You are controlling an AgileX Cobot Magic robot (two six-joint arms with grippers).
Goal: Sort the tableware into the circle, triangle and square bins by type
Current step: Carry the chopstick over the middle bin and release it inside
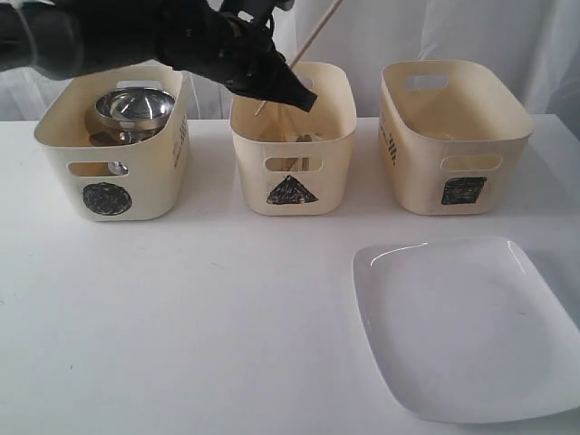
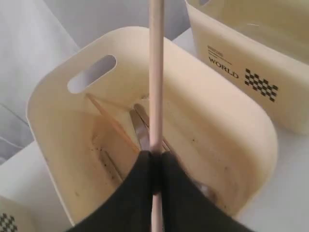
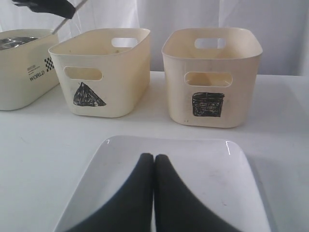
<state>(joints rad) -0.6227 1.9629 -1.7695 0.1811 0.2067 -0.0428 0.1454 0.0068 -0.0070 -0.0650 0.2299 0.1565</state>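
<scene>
Left pincer point(image 2: 155, 159) is clamped narrow on 1 wooden chopstick point(image 2: 155, 72), directly over the triangle bin point(image 1: 249, 181). The stick is pale, round and smooth. In the exterior view it tilts up and to the right out of the grip.

Inside that bin we see a 2nd chopstick point(image 2: 113, 123), darker tan, leaning against the wall. Steel cutlery point(image 2: 140, 128) lies on the bin floor beside it. We can't tell which piece is which.

Right pincer point(image 3: 154, 157) is shut, tips touching, holding nothing. It hovers over the white plate point(image 3: 203, 159).

The plate is large and square with rounded corners, glossy, with a shallow raised rim. It lies flat on the desk point(image 1: 181, 317), in front of the square bin point(image 1: 417, 181) and apart from it.

The 3 bins stand in a row at the back of the desk. They look alike: cream plastic, rounded corners, handle cut-outs, 1 black hand-drawn mark on each front.
- Circle bin point(image 1: 149, 181) is on the left, triangle in the middle, square on the right.
- In the circle bin a polished steel bowl point(image 1: 134, 107) sits rim up on top of other steel pieces that we can't make out.
</scene>
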